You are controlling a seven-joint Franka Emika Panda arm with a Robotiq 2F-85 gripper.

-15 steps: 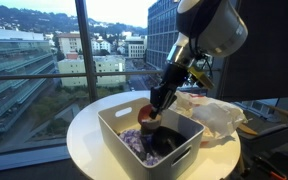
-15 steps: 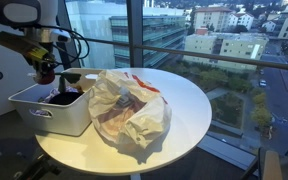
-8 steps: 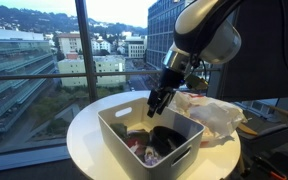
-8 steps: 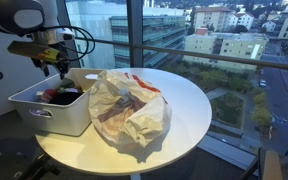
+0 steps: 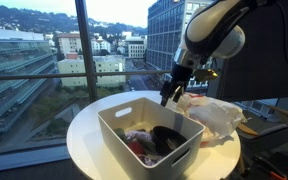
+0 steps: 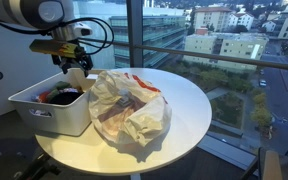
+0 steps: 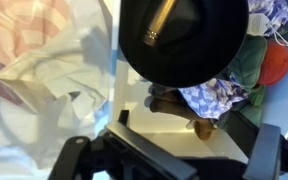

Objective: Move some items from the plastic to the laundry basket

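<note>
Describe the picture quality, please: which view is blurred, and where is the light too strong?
Wrist view: soft and out of focus, the dark round item close to the lens, the plastic bag pale and washed out. Both exterior views: sharper, backlit by the bright window; in an exterior view the arm is shadowed.

Soft dusk daylight through the windows [image 5: 44, 60] behind the gripper [image 5: 168, 97], dim backlit room, wrist view blurred, plastic bag [image 7: 39, 85] beside the gripper glaring pale
</note>
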